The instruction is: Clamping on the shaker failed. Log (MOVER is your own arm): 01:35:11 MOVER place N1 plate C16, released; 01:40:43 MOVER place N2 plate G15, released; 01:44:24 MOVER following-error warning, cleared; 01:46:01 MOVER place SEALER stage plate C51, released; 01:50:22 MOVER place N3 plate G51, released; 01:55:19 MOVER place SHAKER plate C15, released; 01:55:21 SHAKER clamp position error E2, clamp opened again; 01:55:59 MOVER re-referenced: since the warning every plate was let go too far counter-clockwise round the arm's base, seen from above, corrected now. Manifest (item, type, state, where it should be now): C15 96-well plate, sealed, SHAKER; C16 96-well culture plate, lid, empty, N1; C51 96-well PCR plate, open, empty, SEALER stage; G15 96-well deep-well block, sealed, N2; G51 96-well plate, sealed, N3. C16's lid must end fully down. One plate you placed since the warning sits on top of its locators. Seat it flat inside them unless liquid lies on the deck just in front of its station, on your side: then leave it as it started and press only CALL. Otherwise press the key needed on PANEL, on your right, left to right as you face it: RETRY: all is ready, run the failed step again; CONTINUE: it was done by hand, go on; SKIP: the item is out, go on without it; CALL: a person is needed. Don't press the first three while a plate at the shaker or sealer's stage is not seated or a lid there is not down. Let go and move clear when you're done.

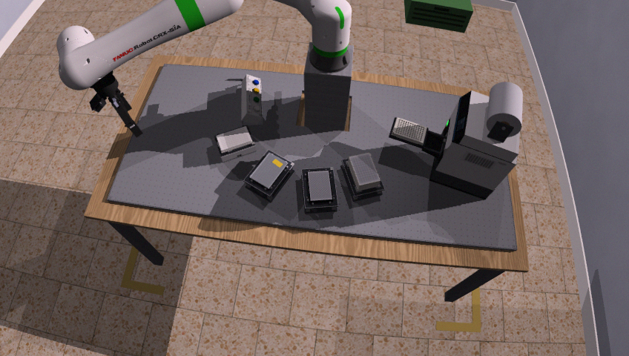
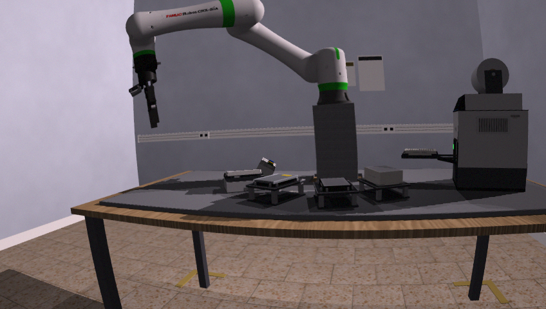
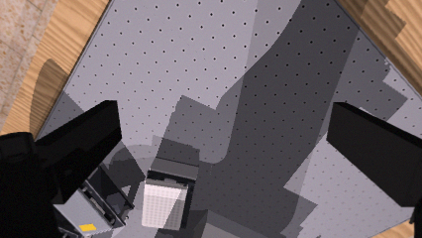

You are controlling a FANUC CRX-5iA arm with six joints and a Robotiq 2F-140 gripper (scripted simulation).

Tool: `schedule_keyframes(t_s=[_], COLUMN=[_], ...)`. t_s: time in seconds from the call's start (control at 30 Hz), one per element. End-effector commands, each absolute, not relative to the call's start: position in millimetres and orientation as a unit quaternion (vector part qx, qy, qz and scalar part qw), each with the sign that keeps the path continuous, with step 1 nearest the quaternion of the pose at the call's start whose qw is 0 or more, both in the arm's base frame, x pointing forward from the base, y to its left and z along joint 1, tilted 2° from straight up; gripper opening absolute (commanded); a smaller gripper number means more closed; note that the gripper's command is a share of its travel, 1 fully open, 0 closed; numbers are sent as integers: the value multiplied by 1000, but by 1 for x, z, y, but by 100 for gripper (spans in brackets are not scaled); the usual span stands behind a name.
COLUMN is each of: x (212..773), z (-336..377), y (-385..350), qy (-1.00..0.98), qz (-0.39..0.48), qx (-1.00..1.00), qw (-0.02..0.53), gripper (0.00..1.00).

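- The table, wood-edged, carries a grey perforated deck; every place below is given from the arm's pedestal, which stands at the deck's far edge.
- The arm reaches from the pedestal up and out sideways, its forearm about level, the wrist turned down over the deck's end edge, far from the pedestal on the panel's side.
- The gripper hangs high above the deck, fingers spread wide with nothing between them; in the wrist view one finger shows at each side, with the deck and two plates below.
- The sealer stands well off to the pedestal's other side, its stage holding an open white plate out toward the pedestal.
- Three black nests lie in front of the pedestal: a yellow-tagged plate, its long axis skewed from its neighbours'; a middle plate, long axis running away from the pedestal; a tall pale block, also slightly skewed.
- The shaker plate lies between the tagged nest and the panel; in the exterior view it looks slightly tilted.
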State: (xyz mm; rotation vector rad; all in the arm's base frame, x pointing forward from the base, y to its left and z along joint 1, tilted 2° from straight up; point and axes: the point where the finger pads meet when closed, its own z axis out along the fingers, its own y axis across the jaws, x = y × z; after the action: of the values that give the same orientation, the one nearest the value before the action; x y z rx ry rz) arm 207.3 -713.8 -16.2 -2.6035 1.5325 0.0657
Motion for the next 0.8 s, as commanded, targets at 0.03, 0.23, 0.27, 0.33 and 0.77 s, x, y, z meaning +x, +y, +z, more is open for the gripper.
schedule_keyframes(t_s=[0.03,0.23,0.27,0.33,0.77], x=[213,214,215,216,218], z=[-25,-29,-31,-35,-52], y=[-692,-681,-676,-667,-619], qy=[514,514,517,520,532], qz=[31,31,39,43,69], qx=[-855,-855,-852,-850,-839], qw=[66,66,70,73,87], gripper=[100,100,100,100,100])
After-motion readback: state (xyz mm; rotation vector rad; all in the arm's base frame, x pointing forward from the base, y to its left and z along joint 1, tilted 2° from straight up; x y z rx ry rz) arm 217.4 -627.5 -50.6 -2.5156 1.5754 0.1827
